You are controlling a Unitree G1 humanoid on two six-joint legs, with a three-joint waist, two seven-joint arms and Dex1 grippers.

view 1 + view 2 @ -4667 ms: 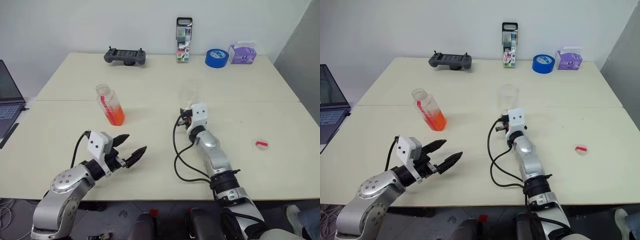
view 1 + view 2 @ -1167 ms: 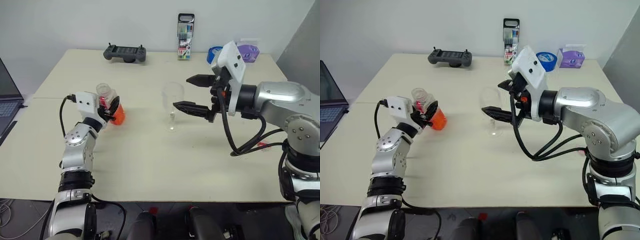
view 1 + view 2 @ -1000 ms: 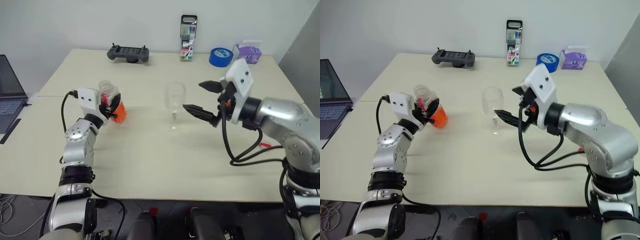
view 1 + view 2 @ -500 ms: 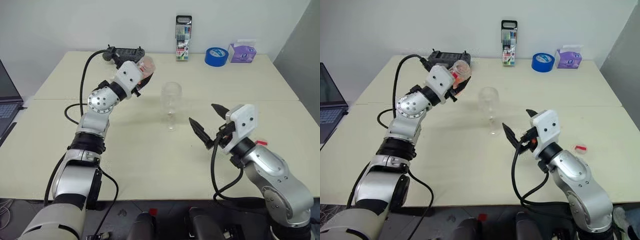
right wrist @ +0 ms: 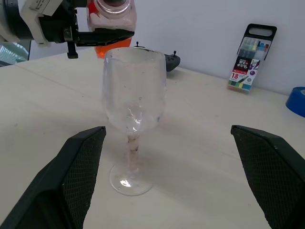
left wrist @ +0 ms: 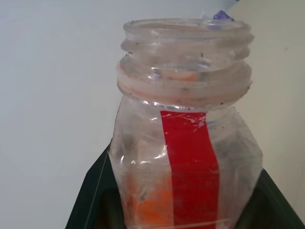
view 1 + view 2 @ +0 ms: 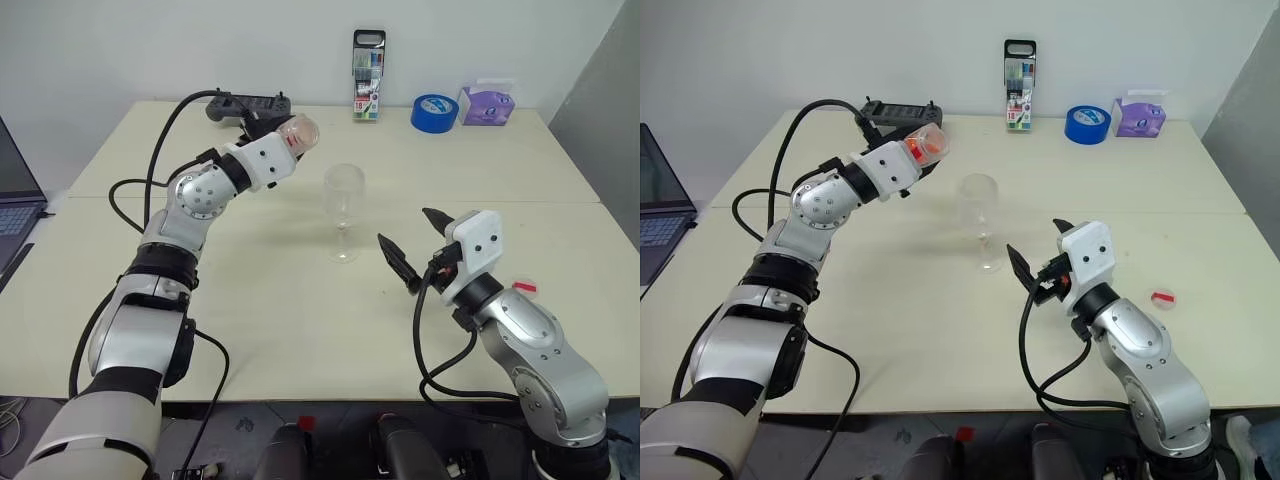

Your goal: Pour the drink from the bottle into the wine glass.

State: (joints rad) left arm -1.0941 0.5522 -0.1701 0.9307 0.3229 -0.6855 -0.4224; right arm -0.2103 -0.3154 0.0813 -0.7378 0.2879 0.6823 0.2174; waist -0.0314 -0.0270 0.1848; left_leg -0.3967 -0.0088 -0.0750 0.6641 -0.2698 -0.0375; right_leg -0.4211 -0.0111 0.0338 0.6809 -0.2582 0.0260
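My left gripper (image 7: 280, 143) is shut on the bottle (image 7: 297, 131), held in the air and tipped on its side, its uncapped mouth toward the wine glass (image 7: 343, 205). The orange drink (image 7: 921, 149) lies inside the bottle (image 6: 186, 143), low against the fingers (image 6: 90, 200). No liquid crosses to the glass, which stands upright on the table with no drink visible in it. To its right my right gripper (image 7: 403, 226) hovers open, apart from the glass (image 5: 135, 95), with a finger (image 5: 76, 176) to either side of it in the wrist view.
A red-and-white cap (image 7: 525, 288) lies on the table at the right. Along the far edge are a game controller (image 7: 247, 105), a marker case (image 7: 368, 62), blue tape (image 7: 434, 113) and a purple pack (image 7: 485, 103). A laptop (image 7: 15, 200) sits at the left.
My left gripper has lifted the bottle off the table, carried it right toward the glass and tipped it over. My right gripper has let go of the glass, drawn back and risen higher.
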